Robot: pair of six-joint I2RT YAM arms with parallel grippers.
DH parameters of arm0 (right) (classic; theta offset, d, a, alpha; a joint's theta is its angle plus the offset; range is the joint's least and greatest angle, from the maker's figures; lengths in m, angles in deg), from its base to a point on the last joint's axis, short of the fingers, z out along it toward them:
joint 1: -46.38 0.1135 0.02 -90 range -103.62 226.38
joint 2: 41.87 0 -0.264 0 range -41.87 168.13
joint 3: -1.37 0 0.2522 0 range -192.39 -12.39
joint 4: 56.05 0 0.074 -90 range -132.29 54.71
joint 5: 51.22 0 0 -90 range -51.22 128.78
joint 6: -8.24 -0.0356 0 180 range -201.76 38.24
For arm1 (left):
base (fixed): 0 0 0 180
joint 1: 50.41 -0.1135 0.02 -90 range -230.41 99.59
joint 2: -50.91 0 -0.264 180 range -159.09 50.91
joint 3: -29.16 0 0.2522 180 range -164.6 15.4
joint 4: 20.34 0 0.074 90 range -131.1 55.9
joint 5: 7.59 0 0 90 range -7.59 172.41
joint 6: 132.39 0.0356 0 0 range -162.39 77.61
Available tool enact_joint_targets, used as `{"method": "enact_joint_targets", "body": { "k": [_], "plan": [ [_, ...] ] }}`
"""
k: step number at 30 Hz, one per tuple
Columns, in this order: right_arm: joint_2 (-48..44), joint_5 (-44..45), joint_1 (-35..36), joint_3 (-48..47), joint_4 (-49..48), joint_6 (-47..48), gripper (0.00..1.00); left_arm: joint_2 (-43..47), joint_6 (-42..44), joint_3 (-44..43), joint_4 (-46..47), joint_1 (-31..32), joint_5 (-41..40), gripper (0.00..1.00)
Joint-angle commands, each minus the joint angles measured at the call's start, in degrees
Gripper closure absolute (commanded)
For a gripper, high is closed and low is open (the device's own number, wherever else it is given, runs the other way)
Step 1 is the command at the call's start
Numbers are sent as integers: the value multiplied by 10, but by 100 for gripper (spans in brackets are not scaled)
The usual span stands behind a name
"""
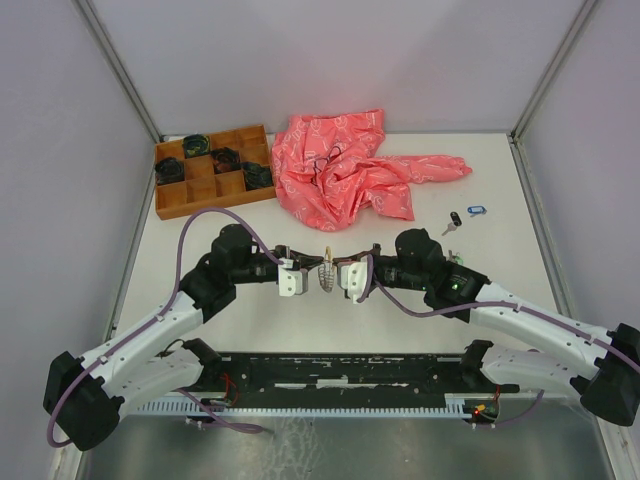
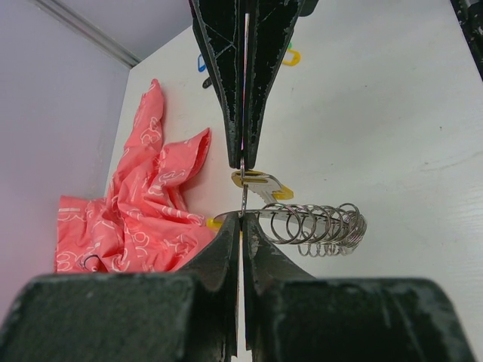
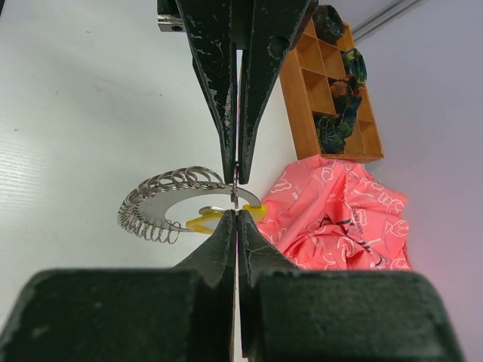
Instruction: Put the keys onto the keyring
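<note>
The left gripper (image 2: 241, 226) and the right gripper (image 3: 237, 222) meet tip to tip, both clamped tight on the thin rim of the silvery coiled-wire keyring (image 2: 321, 226), near table centre. It looks light, springy and slick, so pinch the flat rim, not the coils. Farther right lie a small black-tagged metal key (image 1: 455, 219) and a blue-tagged metal key (image 1: 476, 210), probably light and stiff; take each by its tag.

No text, label, brand or number can be read in any view. White marks are printed on the pink cloth (image 1: 340, 170), but no letters can be made out in them. The coloured tags of the keys (image 1: 476, 210) are seen too small for any writing to be told.
</note>
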Motion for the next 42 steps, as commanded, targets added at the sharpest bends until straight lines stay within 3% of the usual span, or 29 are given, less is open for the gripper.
{"method": "enact_joint_targets", "body": {
  "k": [1, 42],
  "plan": [
    [-6, -12, 4, -3, -26, -10, 99, 2, -25, -8, 39, 2, 15, 97],
    [-4, -1, 4, -5, -17, -15, 99, 6, -27, -7, 43, 2, 31, 97]
  ]
}}
